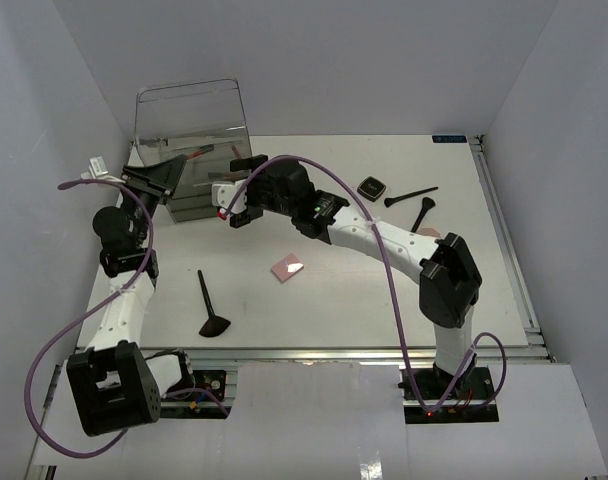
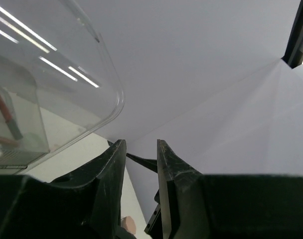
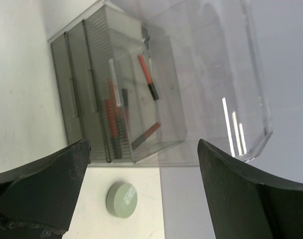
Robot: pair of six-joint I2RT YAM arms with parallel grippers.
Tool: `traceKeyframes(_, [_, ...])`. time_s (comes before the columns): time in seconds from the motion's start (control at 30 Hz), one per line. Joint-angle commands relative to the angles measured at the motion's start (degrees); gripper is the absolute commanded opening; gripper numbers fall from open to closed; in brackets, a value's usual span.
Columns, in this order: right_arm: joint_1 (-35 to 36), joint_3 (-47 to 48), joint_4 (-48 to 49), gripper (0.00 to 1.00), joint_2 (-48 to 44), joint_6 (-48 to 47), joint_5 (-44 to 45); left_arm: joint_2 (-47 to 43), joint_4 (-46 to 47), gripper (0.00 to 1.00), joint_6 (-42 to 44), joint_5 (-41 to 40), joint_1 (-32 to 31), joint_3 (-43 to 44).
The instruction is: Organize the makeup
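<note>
Facing the clear drawer box [image 3: 191,74], the right end effector [image 3: 143,144] gapes wide; the left end effector [image 2: 141,145] stands slightly apart.

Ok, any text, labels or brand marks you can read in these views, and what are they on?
No text is legible in any view.
The blue sticker at the table edge: too small to read.
The black square compact, pale mark: too small.
The grey round jar, pale lid label: blurred.
</note>
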Motion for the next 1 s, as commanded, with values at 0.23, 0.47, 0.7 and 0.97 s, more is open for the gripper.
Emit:
traceKeyframes(0.23, [-10.6,-9.6,-35.1,0.88,-17.5,15.2,-37.2,-3.8,-6.0,0.62,10.6,-0.6,0.4,-19.1])
traceKeyframes(0.47, [-28.0,-26.9,-30.4,0.90,-31.3,25.8,-53.7,13.3,8.1,0.98,8.1,4.9,0.3,-16.6])
traceKeyframes(0.7, [-45.2,-42.0,-17.2,0.96,-39.5,31.9,-63.5,23.2,15.0,0.93,6.9,2.6,0.3,-13.1])
traceKeyframes(0.97, [-52.2,-48.1,-12.8,0.93,-42.4,34.9,-66.7,32.1,19.9,0.75,4.1,0.3,0.1,-8.4])
